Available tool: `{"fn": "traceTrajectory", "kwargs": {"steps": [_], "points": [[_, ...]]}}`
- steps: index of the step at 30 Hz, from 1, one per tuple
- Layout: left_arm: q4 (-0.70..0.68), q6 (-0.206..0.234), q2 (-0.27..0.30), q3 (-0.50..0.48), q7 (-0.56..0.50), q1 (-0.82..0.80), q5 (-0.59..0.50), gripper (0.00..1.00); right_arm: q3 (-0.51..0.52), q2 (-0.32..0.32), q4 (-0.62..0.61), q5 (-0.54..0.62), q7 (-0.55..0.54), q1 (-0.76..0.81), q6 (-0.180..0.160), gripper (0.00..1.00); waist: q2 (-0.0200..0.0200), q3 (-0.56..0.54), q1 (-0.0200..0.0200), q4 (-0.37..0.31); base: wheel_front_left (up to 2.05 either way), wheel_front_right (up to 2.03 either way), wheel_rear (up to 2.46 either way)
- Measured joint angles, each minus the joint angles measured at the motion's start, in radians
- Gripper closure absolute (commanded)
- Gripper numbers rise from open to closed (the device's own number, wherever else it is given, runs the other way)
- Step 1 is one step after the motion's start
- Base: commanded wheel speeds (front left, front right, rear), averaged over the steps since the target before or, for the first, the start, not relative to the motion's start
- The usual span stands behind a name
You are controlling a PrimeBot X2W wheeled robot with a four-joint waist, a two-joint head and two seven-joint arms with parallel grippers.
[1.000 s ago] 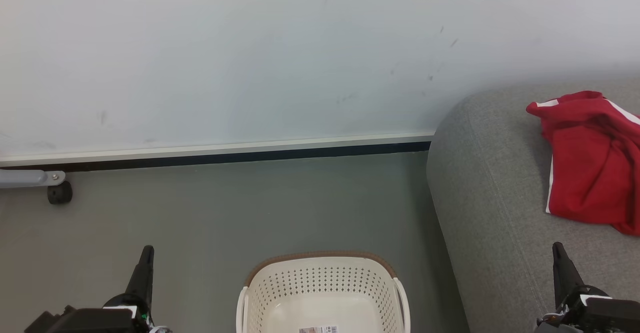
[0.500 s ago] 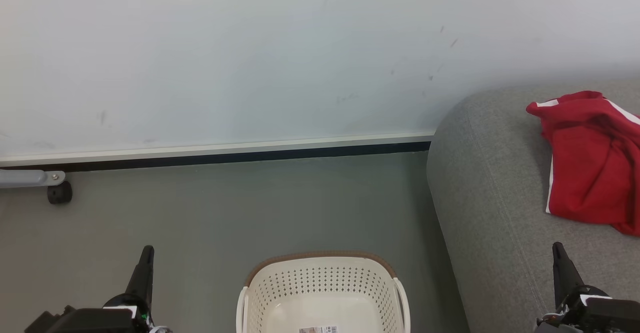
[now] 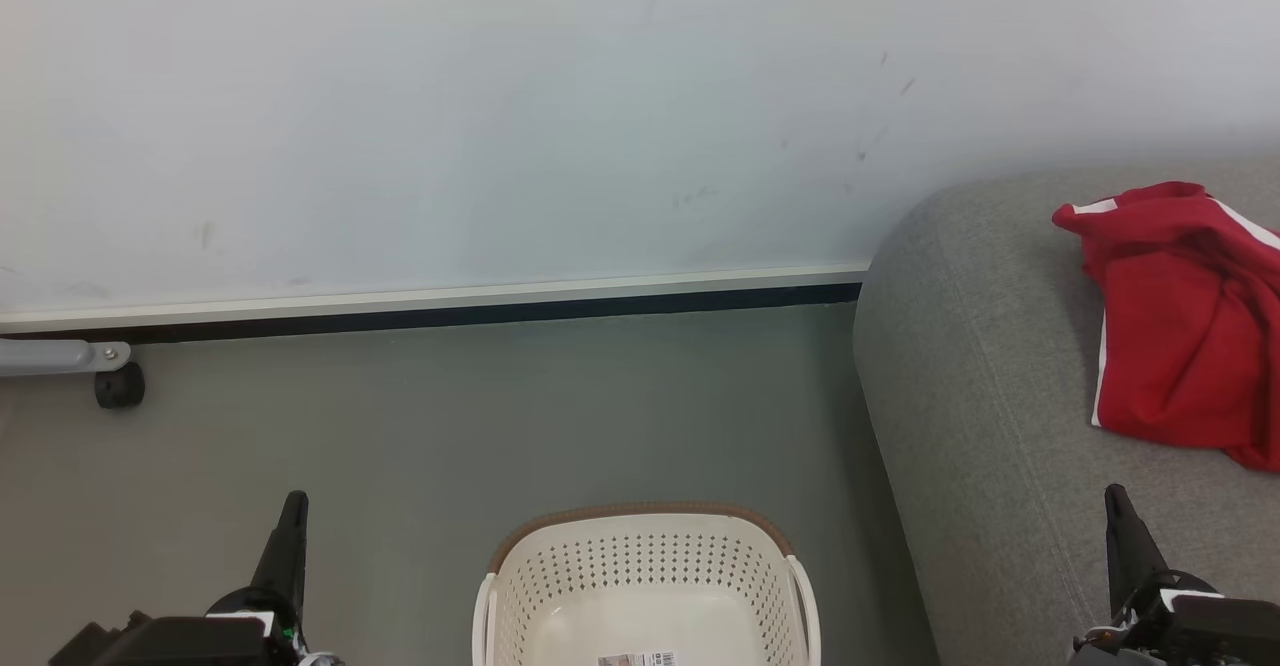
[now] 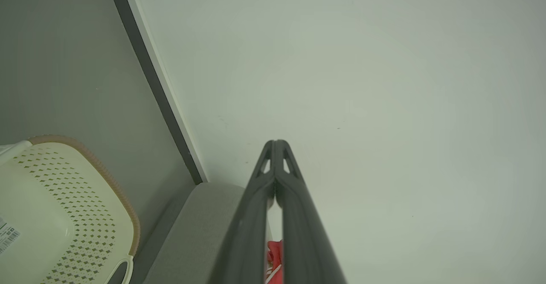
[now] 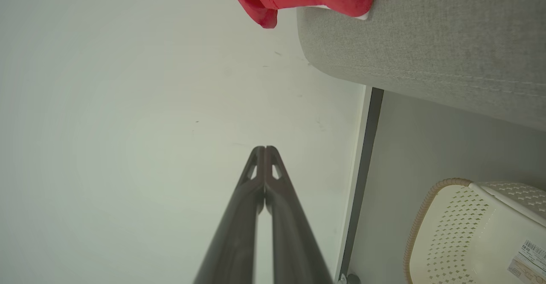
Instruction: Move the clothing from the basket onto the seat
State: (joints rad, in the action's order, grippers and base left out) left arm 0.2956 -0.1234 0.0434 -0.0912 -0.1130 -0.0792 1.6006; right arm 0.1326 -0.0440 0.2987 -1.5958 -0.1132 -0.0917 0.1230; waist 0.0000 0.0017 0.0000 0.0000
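Clothing (image 3: 1170, 346): red fabric with white trim, crumpled in a heap on the seat (image 3: 980, 406) at the right of the head view, well apart from both hands; seat: grey upholstery with a rounded corner near the wall (image 3: 500, 126) and a stitched seam along its edge; basket (image 3: 640, 556): cream, perforated walls, brown rim, standing on the floor (image 3: 450, 426) just beside the seat and between the two hands in the head view; a barcode label (image 3: 637, 659) lies on its bottom; left hand (image 3: 294, 502): at lower left, over the floor, fingers pressed together tip to tip, grasping nothing; the left wrist view shows the same clenched tips against the wall, with a sliver of the clothing visible between the finger shanks; right hand (image 3: 1116, 496): at lower right, over the near part of the seat, fingers likewise clenched and empty; the right wrist view shows its tips joined, with the clothing on the seat at the top edge; a dark castor (image 3: 120, 386) stands by the foot of the wall at far left.
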Motion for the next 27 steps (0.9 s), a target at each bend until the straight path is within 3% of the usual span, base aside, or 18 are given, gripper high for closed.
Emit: {"fn": "traceTrajectory", "kwargs": {"steps": [27], "points": [[0.0, 0.0, 0.0, 0.0, 0.0, 0.0, 0.0, 1.0, 0.0, 0.0, 0.0, 0.0, 0.0, 0.0, 0.0, 1.0, 0.0, 0.0, 0.0, 0.0, 0.0, 0.0, 0.0]]}}
